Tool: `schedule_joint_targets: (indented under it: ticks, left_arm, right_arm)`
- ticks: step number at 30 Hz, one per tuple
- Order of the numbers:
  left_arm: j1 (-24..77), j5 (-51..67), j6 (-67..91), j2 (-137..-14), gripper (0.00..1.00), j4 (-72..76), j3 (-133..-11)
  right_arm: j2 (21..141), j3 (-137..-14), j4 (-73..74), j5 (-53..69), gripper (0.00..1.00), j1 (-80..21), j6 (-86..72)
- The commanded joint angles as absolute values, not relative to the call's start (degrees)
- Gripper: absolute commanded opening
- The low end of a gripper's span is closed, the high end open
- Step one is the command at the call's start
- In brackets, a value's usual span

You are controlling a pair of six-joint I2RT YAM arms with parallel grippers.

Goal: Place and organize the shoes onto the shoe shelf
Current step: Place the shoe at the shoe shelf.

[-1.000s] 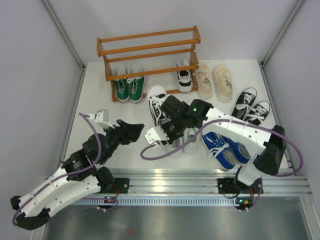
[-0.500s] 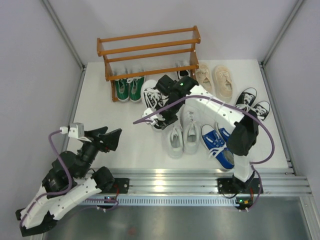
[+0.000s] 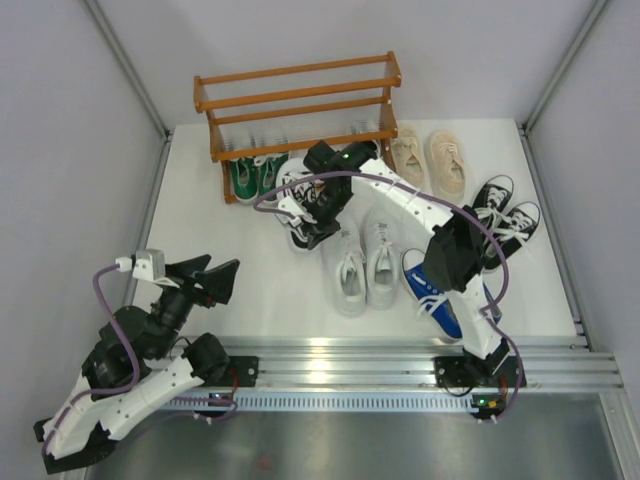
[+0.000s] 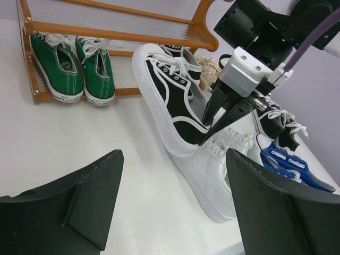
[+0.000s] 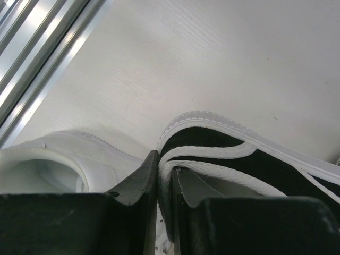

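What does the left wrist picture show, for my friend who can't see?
The right arm's fingers pinch the heel rim of a tilted black-and-white shoe. Behind it, green shoes sit on the orange shelf's bottom tier.

Top external: mounted high above and behind the arm bases, looking down and forward across the whole table (image 3: 220, 250), with the shoe shelf (image 3: 389, 100) at the far edge. Left wrist: high over the near left corner, facing the far edge between the fingers of the left pincer (image 4: 174, 154), taking in shelf, black-and-white shoe (image 4: 175, 101) and right pincer (image 4: 208, 127) at middle range. Right wrist: pressed close against that same shoe's collar, looking along its own fingers (image 5: 135, 183) onto the table. Shared across all three: the black-and-white shoe.
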State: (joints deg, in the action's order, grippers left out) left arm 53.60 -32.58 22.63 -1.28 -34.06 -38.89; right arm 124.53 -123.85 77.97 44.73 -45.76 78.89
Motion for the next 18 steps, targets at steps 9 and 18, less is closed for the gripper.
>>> schedule_joint_targets:
  ticks: [9, 18]
  left_arm:
    - [53.3, -32.1, 21.6, -1.3, 0.83, -33.8, -38.9]
    - [53.3, -32.2, 21.6, -1.3, 0.84, -33.8, -38.9]
  right_arm:
    - [127.4, -127.3, 77.3, 51.9, 0.0, -40.7, 78.6]
    - [132.6, -130.7, 70.8, 53.2, 0.01, -36.2, 74.8]
